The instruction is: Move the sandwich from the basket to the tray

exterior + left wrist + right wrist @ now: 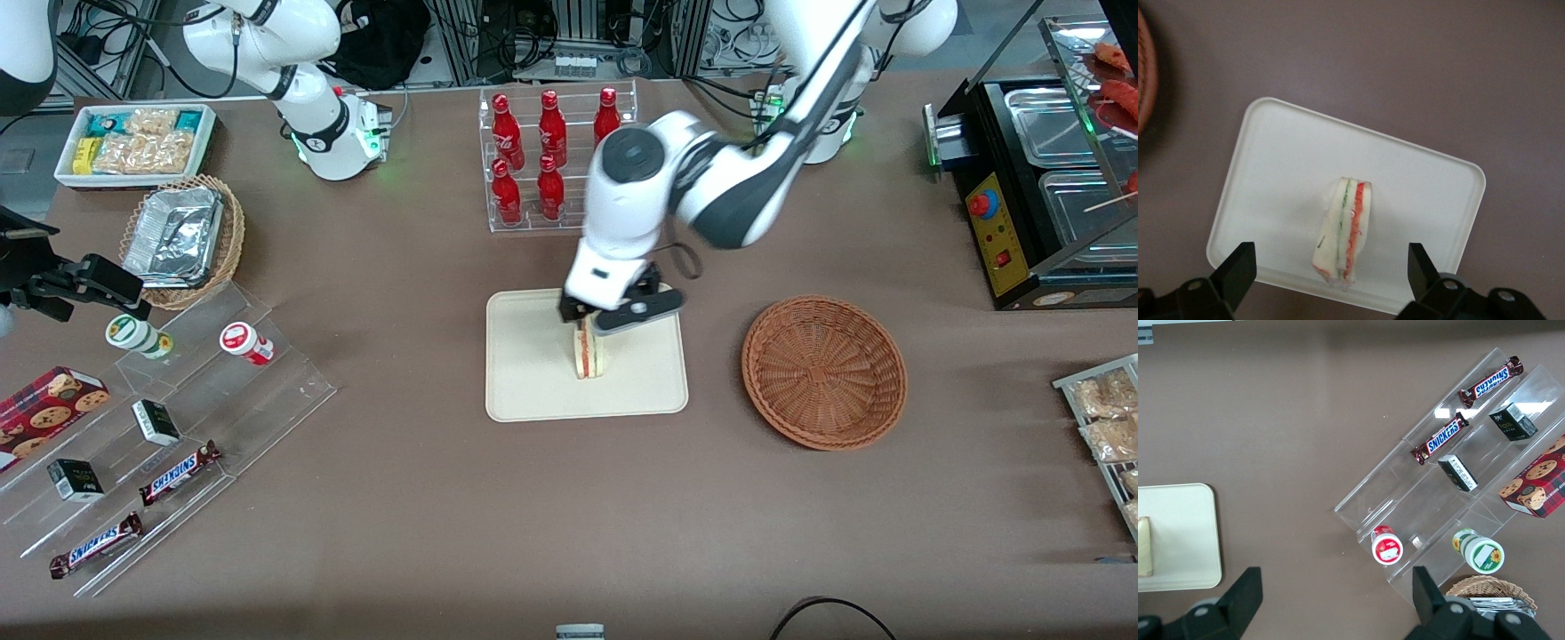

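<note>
On the brown tabletop (444, 533), the sandwich (1343, 230) stood edgewise on the tray (1285, 160); the wide-open, empty gripper (1331, 273) above might topple it.

Cream tray (533, 391), white sandwich (1343, 233) striped red and green, reddish-brown woven basket (824, 372), black end effector (1328, 273)
</note>
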